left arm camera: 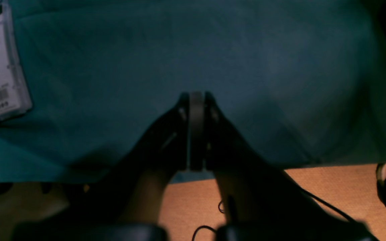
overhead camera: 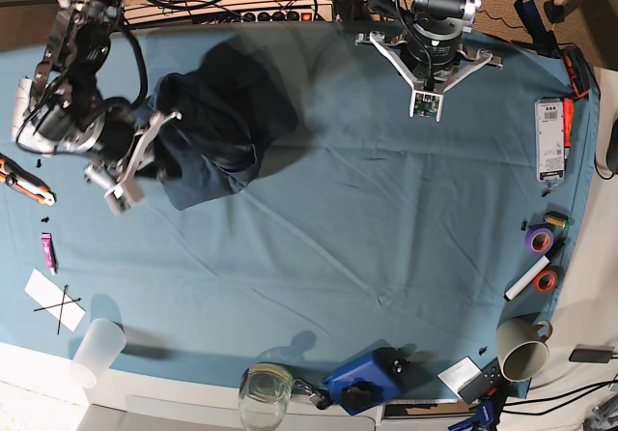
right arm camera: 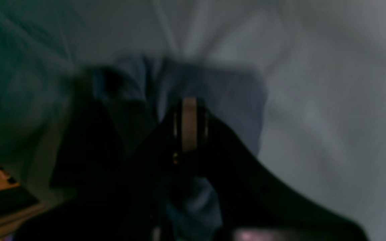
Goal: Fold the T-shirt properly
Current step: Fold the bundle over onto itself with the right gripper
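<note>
Jaws first: the right gripper (right arm camera: 189, 124) is shut on nothing, well above bunched navy cloth, while the left gripper (left arm camera: 196, 110) is pressed together on nothing, over bare teal tablecloth (overhead camera: 367, 218). That cloth is wide, smooth and faintly creased. On its far left the T-shirt (overhead camera: 220, 127) lies crumpled: soft, light, floppy cotton, I'd judge, best taken by hem or shoulder corners.

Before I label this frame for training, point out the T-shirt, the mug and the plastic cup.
T-shirt (overhead camera: 227, 122): base view, on the middle of the crumpled dark cloth.
Mug (overhead camera: 521, 354): base view, on its open mouth.
Plastic cup (overhead camera: 97, 349): base view, on its side wall.
</note>
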Robot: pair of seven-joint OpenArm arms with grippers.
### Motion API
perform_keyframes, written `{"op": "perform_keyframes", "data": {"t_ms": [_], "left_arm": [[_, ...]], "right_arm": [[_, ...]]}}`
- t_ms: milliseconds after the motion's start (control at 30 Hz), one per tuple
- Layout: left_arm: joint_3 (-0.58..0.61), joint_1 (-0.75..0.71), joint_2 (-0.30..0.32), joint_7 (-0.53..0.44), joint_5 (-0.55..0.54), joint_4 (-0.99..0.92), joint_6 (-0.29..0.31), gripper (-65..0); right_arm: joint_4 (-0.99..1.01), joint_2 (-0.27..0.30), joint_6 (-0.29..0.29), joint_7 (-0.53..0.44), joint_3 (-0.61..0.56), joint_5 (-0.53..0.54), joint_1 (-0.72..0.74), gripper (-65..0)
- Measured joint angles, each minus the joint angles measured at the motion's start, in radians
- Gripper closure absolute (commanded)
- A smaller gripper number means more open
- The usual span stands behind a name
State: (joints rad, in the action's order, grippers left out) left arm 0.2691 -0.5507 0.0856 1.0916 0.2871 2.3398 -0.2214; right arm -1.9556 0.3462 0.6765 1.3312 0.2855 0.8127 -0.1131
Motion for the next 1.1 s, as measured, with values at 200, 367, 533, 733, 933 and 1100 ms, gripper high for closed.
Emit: {"op": "perform_keyframes", "data": {"t_ms": [200, 367, 533, 733, 933, 1100], "left_arm": [[0.0, 0.0, 0.0, -0.008, 0.0, 0.0, 0.0, 0.0], [0.0, 0.0, 0.001, -0.009, 0.001, 0.0, 0.0, 0.0], [0.0, 0.0, 0.0, -0.009, 0.0, 0.0, 0.0, 0.0], [0.0, 0.0, 0.0, -0.009, 0.0, 0.0, 0.0, 0.0], [0.0, 0.0, 0.001, -0.01, 0.0, 0.0, 0.0, 0.0], [0.0, 0.0, 0.001, -0.069, 0.04, 0.0, 0.032, 0.0]], "right_arm": [[0.029, 0.0, -0.019, 0.008, -0.051, 0.007, -0.099, 0.0], [0.09, 0.0, -0.021, 0.07, -0.171, 0.008, -0.117, 0.0], [0.098, 0.0, -0.021, 0.08, -0.249, 0.071, -0.105, 0.0], [0.056, 0.005, 0.009, 0.083, -0.232, 0.166, -0.055, 0.0], [0.021, 0.005, 0.02, 0.014, -0.143, 0.147, 0.019, 0.0], [0.093, 0.003, 0.021, -0.046, -0.142, 0.06, 0.054, 0.0]]}}
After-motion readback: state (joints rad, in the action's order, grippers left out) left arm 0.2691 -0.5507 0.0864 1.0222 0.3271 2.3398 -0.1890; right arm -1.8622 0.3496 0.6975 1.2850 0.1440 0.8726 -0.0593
